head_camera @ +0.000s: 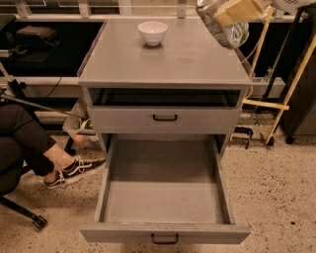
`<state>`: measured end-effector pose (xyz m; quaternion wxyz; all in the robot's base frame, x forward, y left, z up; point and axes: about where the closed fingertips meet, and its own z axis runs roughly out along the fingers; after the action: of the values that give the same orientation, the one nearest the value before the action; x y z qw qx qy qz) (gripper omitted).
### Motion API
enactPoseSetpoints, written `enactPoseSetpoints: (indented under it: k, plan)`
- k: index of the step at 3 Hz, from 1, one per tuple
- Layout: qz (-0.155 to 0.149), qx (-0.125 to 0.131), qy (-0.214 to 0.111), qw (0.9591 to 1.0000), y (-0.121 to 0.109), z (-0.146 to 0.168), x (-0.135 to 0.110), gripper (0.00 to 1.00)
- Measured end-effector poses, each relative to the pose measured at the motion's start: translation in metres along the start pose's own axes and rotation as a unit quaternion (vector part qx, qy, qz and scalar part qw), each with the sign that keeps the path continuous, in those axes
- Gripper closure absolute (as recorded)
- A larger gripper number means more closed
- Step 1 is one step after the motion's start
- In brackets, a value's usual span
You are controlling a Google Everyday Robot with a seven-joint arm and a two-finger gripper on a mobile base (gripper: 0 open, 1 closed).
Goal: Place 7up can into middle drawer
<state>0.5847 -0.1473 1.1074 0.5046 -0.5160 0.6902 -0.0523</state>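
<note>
My gripper (237, 12) is at the top right, above the back right corner of the grey cabinet top (163, 62). It is shut on the 7up can (224, 27), a dented silver can held tilted in the air, with the tan fingers (242, 10) across its upper side. The middle drawer (165, 232), a deep wide grey tray with a small black handle, is pulled fully open at the bottom and holds nothing. It lies well below and to the left of the can.
A white bowl (152, 32) stands at the back of the cabinet top. A shallower drawer (165, 117) with a black handle sits shut above the open one. A seated person's leg and shoe (74, 170) are at the left. Wooden frame legs (281, 89) stand at the right.
</note>
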Motion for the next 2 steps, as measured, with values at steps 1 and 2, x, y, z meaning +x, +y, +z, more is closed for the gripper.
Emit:
enactPoseSetpoints:
  k: [1, 2]
  plan:
    - [0.000, 0.000, 0.000, 1.0000, 0.000, 0.000, 0.000, 1.00]
    - [0.017, -0.001, 0.009, 0.9998, 0.019, 0.026, 0.012, 1.00]
